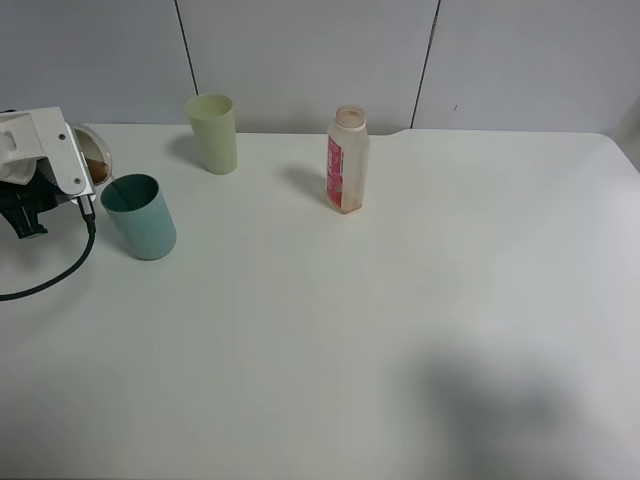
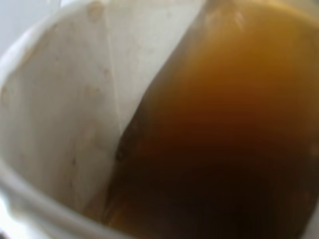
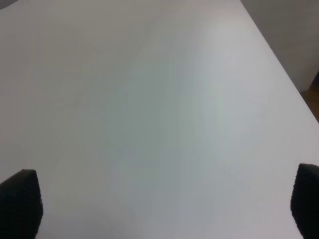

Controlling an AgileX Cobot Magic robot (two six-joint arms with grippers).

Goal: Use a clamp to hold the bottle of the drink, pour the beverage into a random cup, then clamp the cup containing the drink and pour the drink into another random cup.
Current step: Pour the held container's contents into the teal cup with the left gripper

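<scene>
The cup containing the drink is tipped on its side at the far left, its mouth turned toward the teal cup just beside and below it. My left gripper is shut on the tipped cup. The left wrist view is filled by the cup's pale inner wall and the brown beverage pooled against its low side. The bottle of the drink stands upright and uncapped at mid-table, far from both arms. My right gripper is open over bare table, out of the exterior high view.
A pale green tumbler stands upright at the back, behind the teal cup. A black cable trails from the left arm across the white table. A soft shadow lies at the front right.
</scene>
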